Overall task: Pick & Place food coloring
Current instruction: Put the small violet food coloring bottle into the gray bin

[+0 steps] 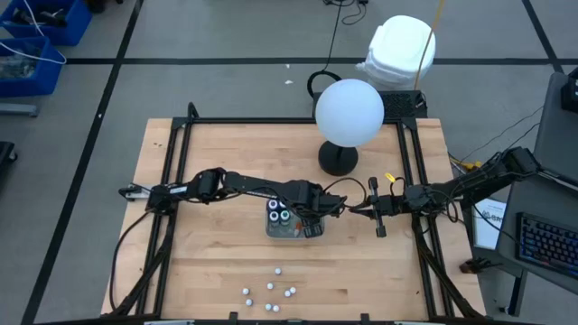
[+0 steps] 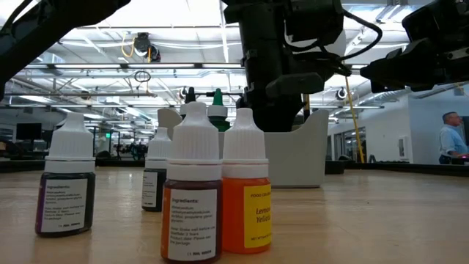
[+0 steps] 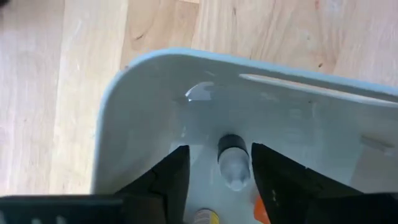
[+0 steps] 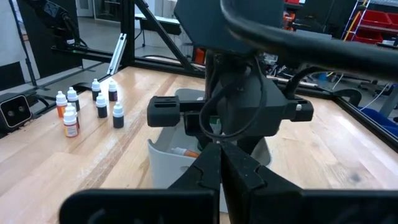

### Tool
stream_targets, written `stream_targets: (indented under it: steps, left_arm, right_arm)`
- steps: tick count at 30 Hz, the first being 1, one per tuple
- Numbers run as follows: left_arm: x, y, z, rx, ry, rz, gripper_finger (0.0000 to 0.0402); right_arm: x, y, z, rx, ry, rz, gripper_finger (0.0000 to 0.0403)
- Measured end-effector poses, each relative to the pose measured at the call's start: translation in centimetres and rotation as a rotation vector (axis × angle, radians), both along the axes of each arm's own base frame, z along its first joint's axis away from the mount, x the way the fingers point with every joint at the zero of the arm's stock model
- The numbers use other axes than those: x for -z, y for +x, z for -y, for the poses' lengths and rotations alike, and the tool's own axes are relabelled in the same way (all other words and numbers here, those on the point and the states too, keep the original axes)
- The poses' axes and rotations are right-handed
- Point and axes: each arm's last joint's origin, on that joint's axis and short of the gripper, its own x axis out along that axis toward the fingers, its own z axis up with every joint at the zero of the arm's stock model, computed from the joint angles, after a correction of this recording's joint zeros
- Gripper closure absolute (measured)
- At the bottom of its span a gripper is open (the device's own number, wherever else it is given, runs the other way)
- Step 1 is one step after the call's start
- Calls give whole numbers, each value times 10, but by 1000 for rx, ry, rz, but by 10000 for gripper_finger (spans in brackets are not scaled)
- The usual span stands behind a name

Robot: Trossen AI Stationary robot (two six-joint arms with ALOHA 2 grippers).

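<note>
Orange bottle [image 2: 247,194] label reads "Lemon Yellow"; other labels' heading reads "Ingredients".

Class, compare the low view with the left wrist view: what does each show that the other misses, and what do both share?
Only the low view shows the white-capped food coloring bottles standing on the wooden table, their labels readable. Only the left wrist view shows the left pincer open inside the tray around a small dark-collared bottle. Both show the pale plastic tray.

Wooden table [image 1: 208,253], white globe lamp [image 1: 349,112] on a black base — pale grey tray [image 1: 282,231] mid-table
</note>
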Motion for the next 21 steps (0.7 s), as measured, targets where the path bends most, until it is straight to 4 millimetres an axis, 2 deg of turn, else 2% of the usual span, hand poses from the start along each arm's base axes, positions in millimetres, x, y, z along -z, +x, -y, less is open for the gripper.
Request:
stream_targets:
  steps: [3, 5, 9, 12, 16, 19, 21]
  left_arm:
    - [-9, -2, 0, 5, -11, 11, 209]
    - [-26, -6, 0, 3, -17, 48, 201]
    - [-72, -21, 2, -13, -32, 130, 193]
    - [-111, -43, 10, -64, -71, 171, 197]
    - [-156, -84, 37, -104, -129, 157, 215]
    - [-170, -108, 65, -84, -113, 138, 232]
    - [-171, -118, 86, -67, -105, 131, 244]
  right_arm:
    - [0, 0, 0, 0, -1, 0, 403]
    - [0, 0, 0, 0, -2, 0, 403]
    - [0, 0, 0, -1, -11, 1, 403]
    - [0, 0, 0, -1, -11, 1, 403]
    - [0, 0, 0, 0, 2, -3, 403]
    - [0, 0, 0, 0, 4, -4, 403]
    - [0, 0, 0, 1, 10, -5, 403]
